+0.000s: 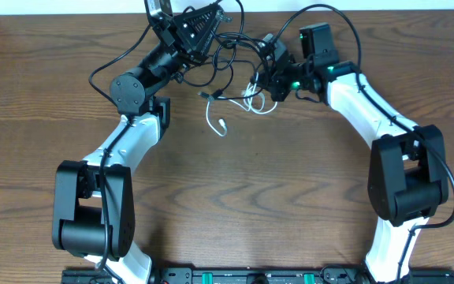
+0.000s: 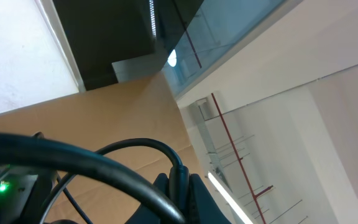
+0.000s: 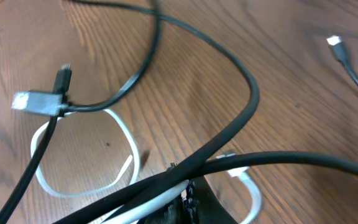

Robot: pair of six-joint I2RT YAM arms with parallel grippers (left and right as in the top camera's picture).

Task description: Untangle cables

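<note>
We take the white cable [image 1: 213, 118] as our mark. It lies on the wooden table [image 1: 235, 205], with one end trailing toward the near side and its loops bunched to the right. Beyond it, the black cables [image 1: 231, 55] cross one another in a loose knot. The table's far edge runs close behind them, so there is little room on that side. On the near side of the white cable the wood stretches wide between the two arms.

The left gripper [image 1: 210, 24] stands beyond and to the left of the white cable, close to the far edge and tipped upward, so its wrist camera faces wall and ceiling. Its jaws are clenched, and one of the black cables curves down into them.

The right gripper [image 1: 269, 76] sits just right of the white cable, low over the wood. Its jaws are closed. The black cables and a stretch of the white cable pass right at its fingertips, but we cannot tell whether any is pinched. A grey plug [image 3: 36, 102] rests against a loop of the white cable.
</note>
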